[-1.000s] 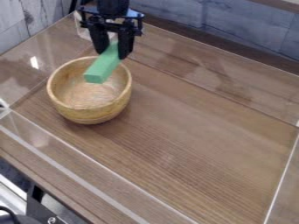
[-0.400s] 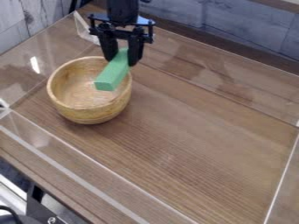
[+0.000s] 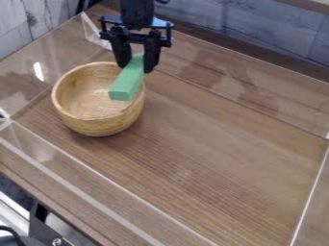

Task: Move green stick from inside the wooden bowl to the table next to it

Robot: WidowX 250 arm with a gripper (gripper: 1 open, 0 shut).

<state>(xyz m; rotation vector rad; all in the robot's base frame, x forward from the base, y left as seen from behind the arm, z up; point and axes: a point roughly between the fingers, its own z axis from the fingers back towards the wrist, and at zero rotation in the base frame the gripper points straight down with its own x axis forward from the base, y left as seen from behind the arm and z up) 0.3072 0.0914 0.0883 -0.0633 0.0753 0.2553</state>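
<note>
The green stick (image 3: 127,79) hangs tilted over the right rim of the wooden bowl (image 3: 92,113), its lower end just above the rim. My gripper (image 3: 135,61) is shut on the stick's upper end, with its black fingers (image 3: 119,48) coming down from above. The bowl sits at the left of the table (image 3: 206,144) and its inside looks bare.
Clear acrylic walls (image 3: 154,207) run along the table's front, left and right edges. A grey brick-pattern wall stands behind. Open brown tabletop lies to the right of the bowl.
The gripper has carried the green stick to the right, from over the bowl's middle toward its right rim.
</note>
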